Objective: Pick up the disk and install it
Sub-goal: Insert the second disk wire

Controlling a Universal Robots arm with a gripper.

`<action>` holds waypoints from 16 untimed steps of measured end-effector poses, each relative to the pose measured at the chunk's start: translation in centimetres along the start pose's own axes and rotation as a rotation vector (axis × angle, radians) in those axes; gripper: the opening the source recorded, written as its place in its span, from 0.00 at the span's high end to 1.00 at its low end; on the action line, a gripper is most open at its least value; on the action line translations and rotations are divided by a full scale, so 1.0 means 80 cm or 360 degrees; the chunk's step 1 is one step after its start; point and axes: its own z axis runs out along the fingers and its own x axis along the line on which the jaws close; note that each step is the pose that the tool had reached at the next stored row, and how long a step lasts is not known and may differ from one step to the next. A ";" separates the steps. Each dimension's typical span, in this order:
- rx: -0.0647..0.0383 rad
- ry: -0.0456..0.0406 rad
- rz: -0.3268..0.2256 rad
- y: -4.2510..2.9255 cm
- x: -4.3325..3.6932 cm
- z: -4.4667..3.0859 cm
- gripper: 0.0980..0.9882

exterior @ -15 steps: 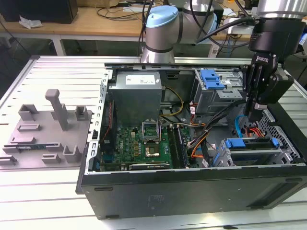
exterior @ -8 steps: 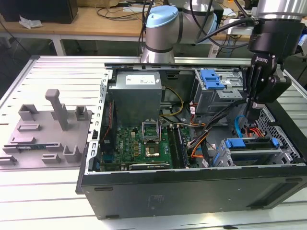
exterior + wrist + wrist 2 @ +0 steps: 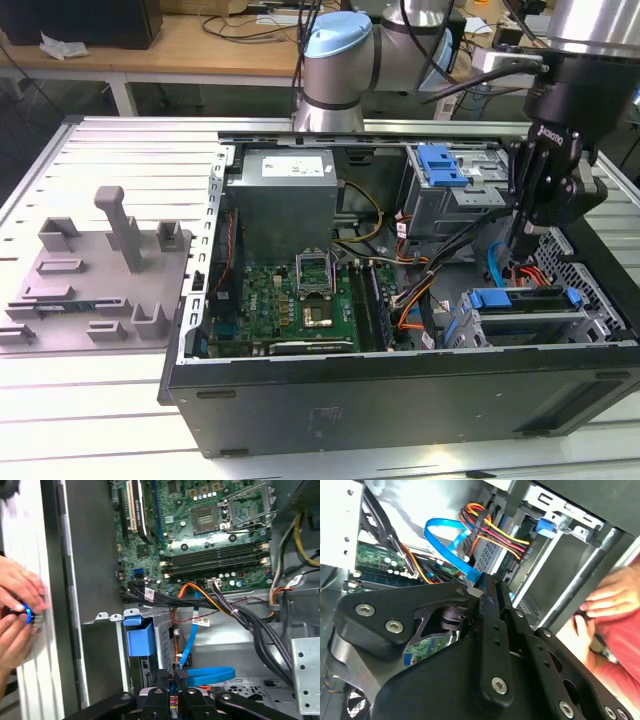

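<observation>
The disk sits in the lower drive cage (image 3: 560, 330) of the open computer case, at the exterior view's right. Its bright blue carrier (image 3: 515, 298) lies across the cage top, and its silver face is mostly hidden. In the first wrist view the carrier's blue end (image 3: 140, 639) sticks out of the cage front; in the second wrist view a blue tab (image 3: 546, 526) shows. My gripper (image 3: 516, 250) hangs just above the cage, apart from the disk. Its black fingers are nearly shut, most likely on something thin.
A blue data cable (image 3: 210, 674) and bundled power wires (image 3: 492, 530) run right beside my fingertips. The motherboard (image 3: 300, 295) lies in the case middle, with a second blue carrier (image 3: 443, 165) in the upper bay. A person's hands (image 3: 20, 612) work outside the case wall. A grey fixture (image 3: 100, 270) stands left.
</observation>
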 end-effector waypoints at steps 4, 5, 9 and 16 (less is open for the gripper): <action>-0.0003 -0.0029 -0.0001 -0.0017 0.014 0.0037 0.93; -0.0003 -0.0035 -0.0001 -0.0025 0.020 0.0055 0.93; -0.0005 -0.0079 -0.0002 -0.0047 0.037 0.0107 0.93; 0.0007 -0.0244 -0.0005 -0.0070 0.055 0.0162 0.93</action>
